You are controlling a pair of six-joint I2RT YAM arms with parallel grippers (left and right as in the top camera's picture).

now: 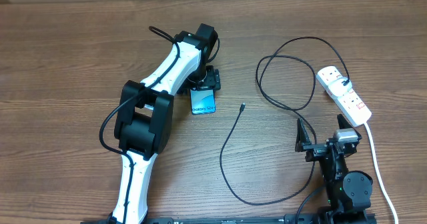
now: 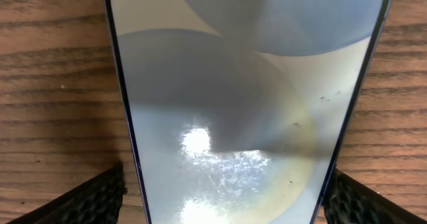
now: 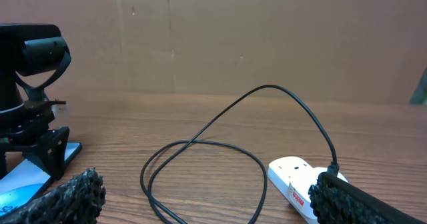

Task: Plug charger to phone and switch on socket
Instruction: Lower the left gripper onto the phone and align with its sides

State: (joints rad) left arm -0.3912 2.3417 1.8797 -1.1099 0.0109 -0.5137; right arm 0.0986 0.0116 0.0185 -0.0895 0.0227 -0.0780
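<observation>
The phone lies flat on the wooden table, its blue screen up. It fills the left wrist view and shows at the left edge of the right wrist view. My left gripper is open and straddles the phone's far end, one finger on each side, with a thin gap on the left. The charger cable loops across the table; its free connector tip lies right of the phone. Its other end is plugged into the white socket strip. My right gripper is open and empty, near the strip.
The strip's thick white cord runs down the right side past the right arm. The cable forms a double loop in front of my right gripper. A brown cardboard wall stands behind the table.
</observation>
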